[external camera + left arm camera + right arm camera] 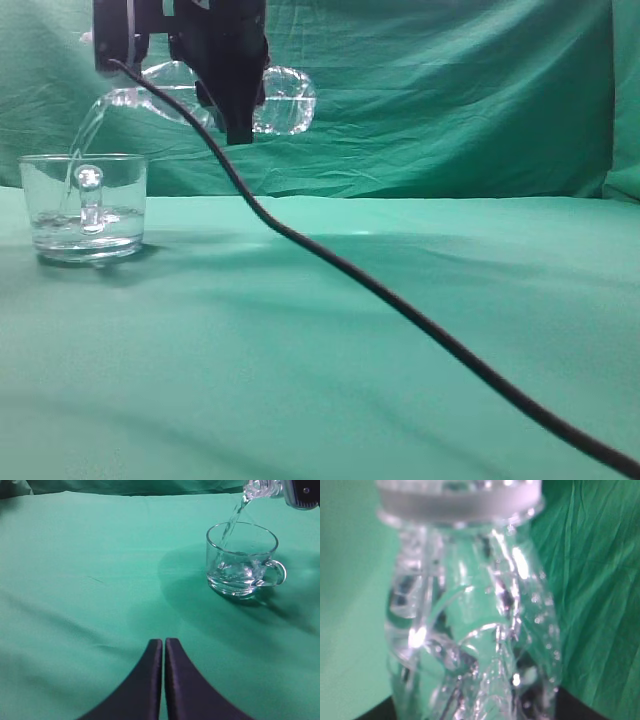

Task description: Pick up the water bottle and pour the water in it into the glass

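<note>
Water bottle tipped sideways above the glass, its middle hidden behind the right tool gripping it.

Water streams from the neck into the glass, which stands on the green counter. The right tool's fingers are cut off in its wrist view. The left tool, nearer than the glass, hovers pressed together, empty.

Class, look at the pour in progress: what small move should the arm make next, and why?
Probably hold the tilt a little longer. The bottle lies near horizontal in the right pincer, the water streams into the glass, which looks well short of full.
</note>
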